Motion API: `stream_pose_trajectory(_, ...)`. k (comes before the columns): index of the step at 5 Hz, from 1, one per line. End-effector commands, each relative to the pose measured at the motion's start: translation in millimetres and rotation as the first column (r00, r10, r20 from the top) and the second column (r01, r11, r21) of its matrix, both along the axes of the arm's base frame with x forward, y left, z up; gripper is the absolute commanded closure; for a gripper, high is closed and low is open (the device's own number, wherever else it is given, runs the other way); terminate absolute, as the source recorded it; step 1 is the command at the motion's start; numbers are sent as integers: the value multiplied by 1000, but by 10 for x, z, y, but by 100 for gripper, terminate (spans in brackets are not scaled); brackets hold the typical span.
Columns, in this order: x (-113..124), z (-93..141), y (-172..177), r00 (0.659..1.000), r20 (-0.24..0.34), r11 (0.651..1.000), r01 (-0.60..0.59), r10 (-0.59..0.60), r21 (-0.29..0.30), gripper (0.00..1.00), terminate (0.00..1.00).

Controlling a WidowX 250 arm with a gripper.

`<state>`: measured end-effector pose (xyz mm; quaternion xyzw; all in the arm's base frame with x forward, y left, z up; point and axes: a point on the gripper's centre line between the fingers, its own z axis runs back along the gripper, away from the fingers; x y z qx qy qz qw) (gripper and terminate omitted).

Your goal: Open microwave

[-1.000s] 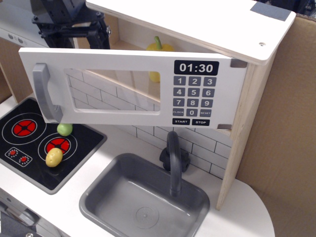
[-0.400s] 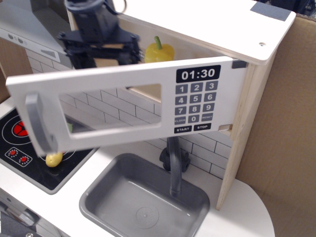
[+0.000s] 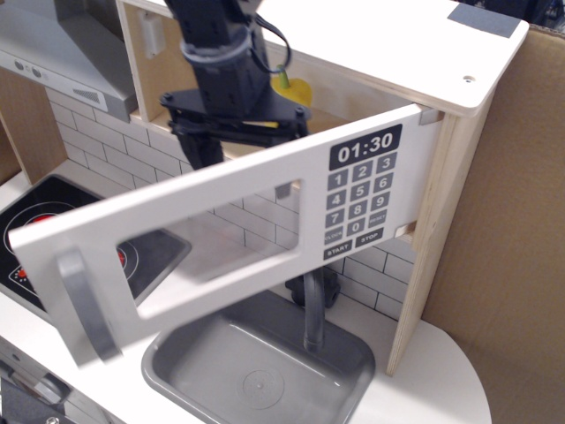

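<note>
While the microwave [image 3: 424, 71] door [image 3: 221, 238] hung swung wide, we saw the jaws [image 3: 231, 132] just behind its top edge, spread apart, gripping nothing; handle [image 3: 86, 305] far below-left.

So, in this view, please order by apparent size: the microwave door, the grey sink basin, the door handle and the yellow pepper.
1. Microwave door, clearly largest, though it swings toward the camera.
2. Grey sink basin, partly covered by the door.
3. Door handle, enlarged by nearness.
4. Yellow pepper, mostly hidden behind the arm, so uncertain.
</note>
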<state>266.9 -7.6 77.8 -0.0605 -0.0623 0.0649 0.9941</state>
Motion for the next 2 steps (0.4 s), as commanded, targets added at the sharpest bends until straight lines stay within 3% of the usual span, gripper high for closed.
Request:
stream_pose_trajectory(1, 45, 263, 229, 996, 67, 999, -49, 50, -23, 0, 0)
stream_pose_trajectory(2, 65, 170, 595, 992, 79, 995, -102, 103, -18, 0, 100)
